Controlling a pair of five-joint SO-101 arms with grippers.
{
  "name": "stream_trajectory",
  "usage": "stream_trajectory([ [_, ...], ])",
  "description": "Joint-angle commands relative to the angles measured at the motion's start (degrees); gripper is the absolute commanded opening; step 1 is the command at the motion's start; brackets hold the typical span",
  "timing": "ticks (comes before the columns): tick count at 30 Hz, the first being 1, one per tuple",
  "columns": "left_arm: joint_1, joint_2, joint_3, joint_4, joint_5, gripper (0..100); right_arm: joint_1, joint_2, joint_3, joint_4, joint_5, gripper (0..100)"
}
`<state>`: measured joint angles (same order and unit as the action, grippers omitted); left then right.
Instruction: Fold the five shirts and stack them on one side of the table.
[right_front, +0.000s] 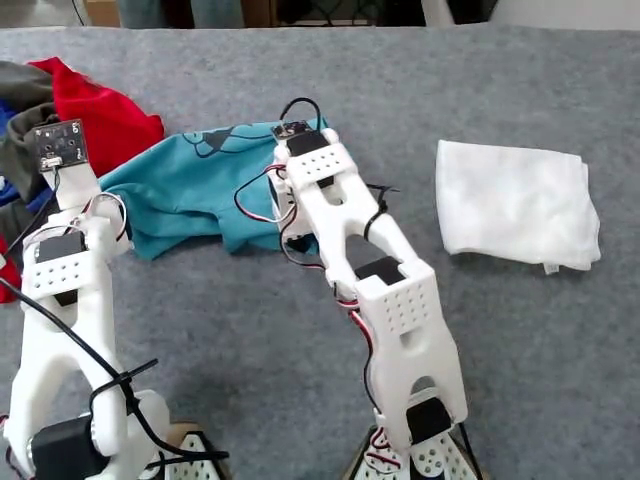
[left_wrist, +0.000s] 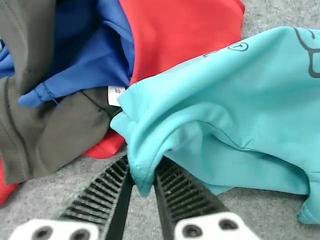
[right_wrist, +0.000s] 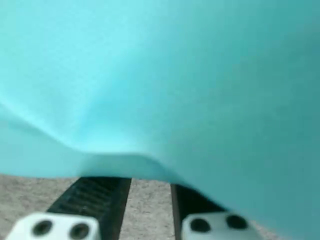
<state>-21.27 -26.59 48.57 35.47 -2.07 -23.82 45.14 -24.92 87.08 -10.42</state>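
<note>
Robotics test bench, lab or home undetermined, flat table under grey felt-like cover (right_front: 250, 330), two white printed-plastic jointed arms (right_front: 395, 300) side by side, exposed red, black and white servo cables (right_front: 262, 195).

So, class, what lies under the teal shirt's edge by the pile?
The teal shirt overlaps the red shirt and the dark grey shirt, and the table lies beneath it. How far they run underneath is covered.
</note>
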Motion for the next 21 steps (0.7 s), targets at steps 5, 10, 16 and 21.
stream_trajectory([
  [5, -0.31, -1.67, -0.66, -0.35, 0.35, 3, 1.14, 1.19, -2.15, 0.97, -0.18, 1.9],
  [10, -0.31, -2.02, -0.66, -0.35, 0.35, 3, 4.31, -0.57, -9.1, 7.03, 0.0, 1.5],
  [16, 0.4, -2.2, -1.71, -1.58, 0.35, 3, 8.0, -8.92, -17.63, 14.24, 6.59, 1.4],
  [21, 2.51, -8.26, -14.11, 11.78, 0.79, 3, 10.9, -28.62, -18.77, 14.15, 12.84, 1.4],
])
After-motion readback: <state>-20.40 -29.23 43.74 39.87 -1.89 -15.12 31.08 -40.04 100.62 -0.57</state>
